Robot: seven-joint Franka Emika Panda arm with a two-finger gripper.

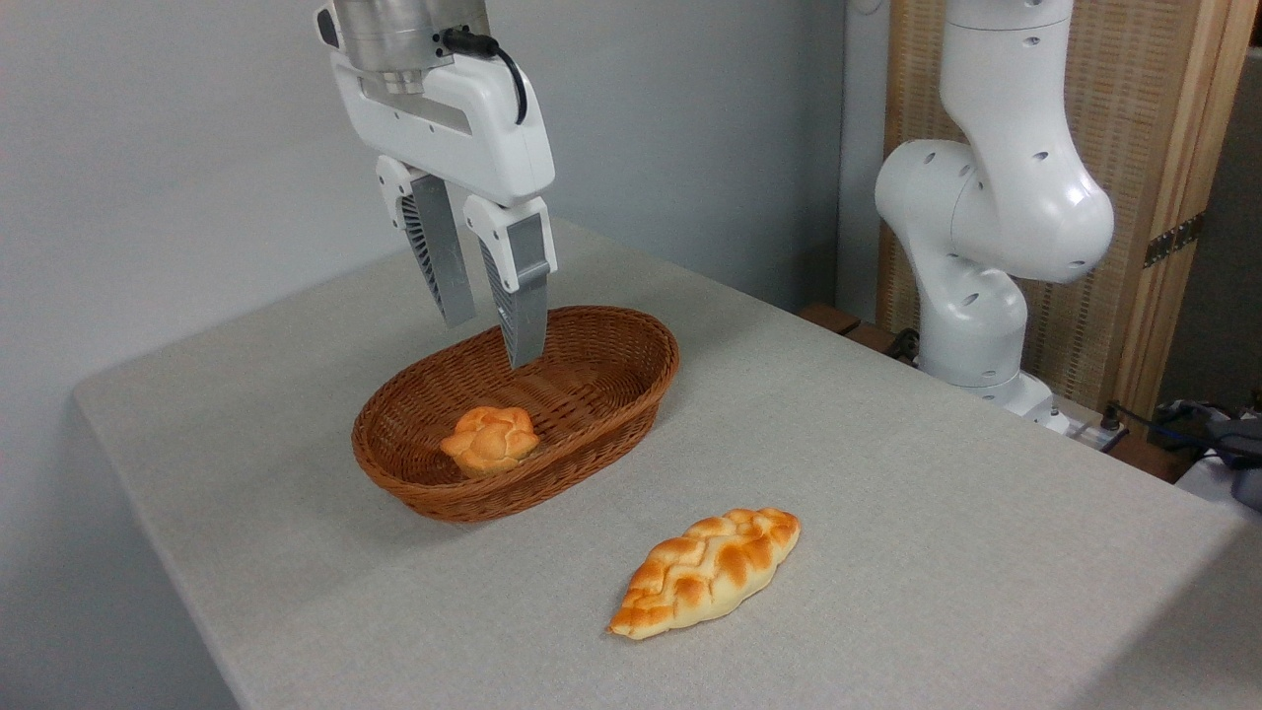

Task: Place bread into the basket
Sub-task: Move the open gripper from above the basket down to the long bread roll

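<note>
The bread [707, 572] I am after lies flat on the table, a long braided loaf with pointed ends, golden-brown on top and pale yellow along its sides. It runs on a slant, one tip toward the front left, the other toward the back right. The basket [631, 394] sits behind it and to the left, near but apart: an oval of reddish-brown wicker, shallow, upright, with a thick braided rim.
</note>
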